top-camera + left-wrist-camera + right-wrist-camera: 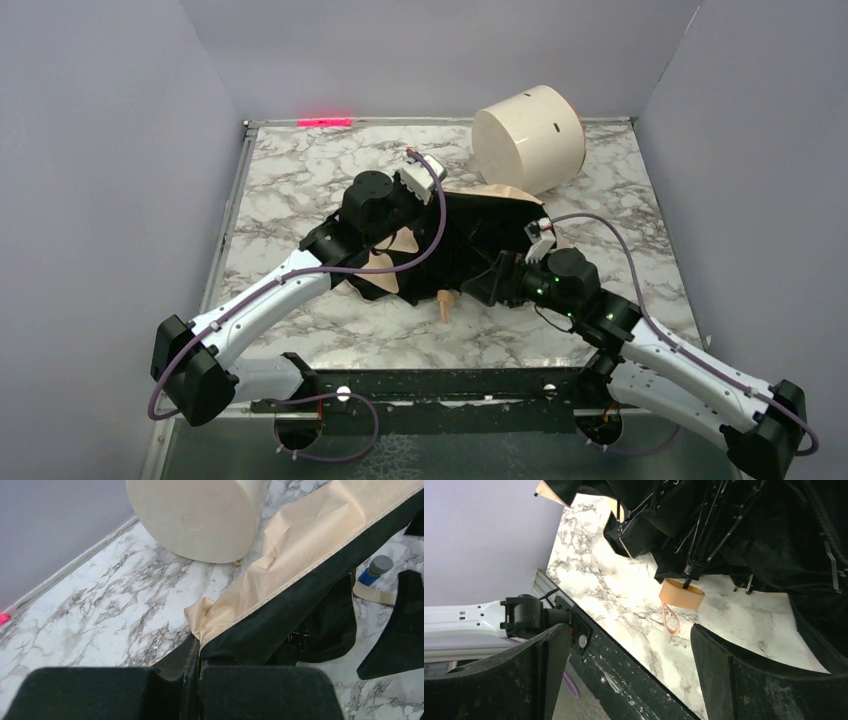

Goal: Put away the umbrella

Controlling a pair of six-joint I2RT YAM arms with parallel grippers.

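Umbrella (480, 235) lies half-collapsed mid-desk (300, 170), on the near side of the white drum (530, 135); left gripper (196, 652) pinches its canopy hem, seemingly to gather the fabric, while right gripper (629, 645) hangs spread before the peach handle knob (681, 594), probably lining up a grasp.

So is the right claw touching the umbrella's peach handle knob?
Apart. The right wrist view shows the open right claw short of the handle knob, with bare marble table plainly visible between them.
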